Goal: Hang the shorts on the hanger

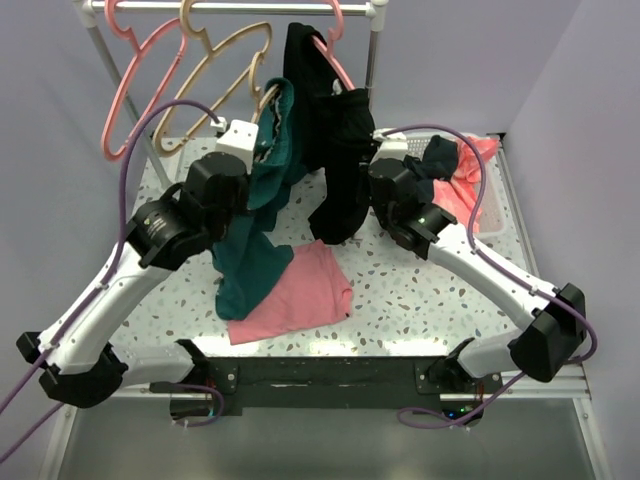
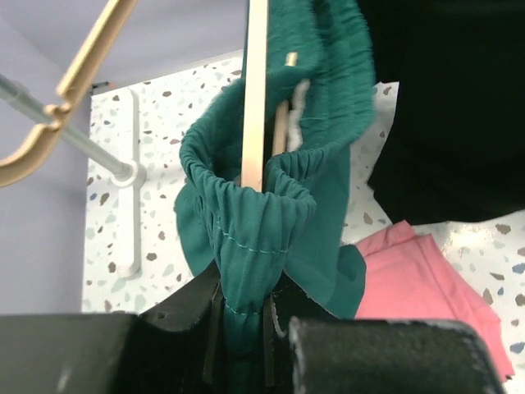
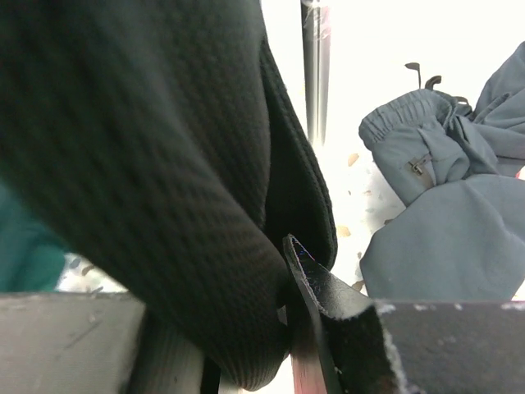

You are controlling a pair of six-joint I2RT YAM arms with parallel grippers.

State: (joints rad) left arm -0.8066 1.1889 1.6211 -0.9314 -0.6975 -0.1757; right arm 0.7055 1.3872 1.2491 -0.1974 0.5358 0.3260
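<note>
The teal shorts (image 1: pixel 255 250) hang from my left gripper (image 1: pixel 264 160), their legs trailing onto the table. In the left wrist view the gripper (image 2: pixel 242 328) is shut on the bunched waistband of the shorts (image 2: pixel 254 222). A tan hanger arm (image 2: pixel 255 90) runs up through the waistband opening; its tip shows above the shorts in the top view (image 1: pixel 267 97). My right gripper (image 1: pixel 360 170) is shut on the long black garment (image 1: pixel 335 130), which fills the space between its fingers in the right wrist view (image 3: pixel 246 345).
A second tan hanger (image 1: pixel 225 70) and a pink hanger (image 1: pixel 130 90) hang on the rack rail. A pink cloth (image 1: pixel 295 295) lies flat at the table front. A grey garment (image 3: pixel 443 222) and a red one (image 1: pixel 475 175) lie at the right. The rack's foot (image 2: pixel 127 180) is on the left.
</note>
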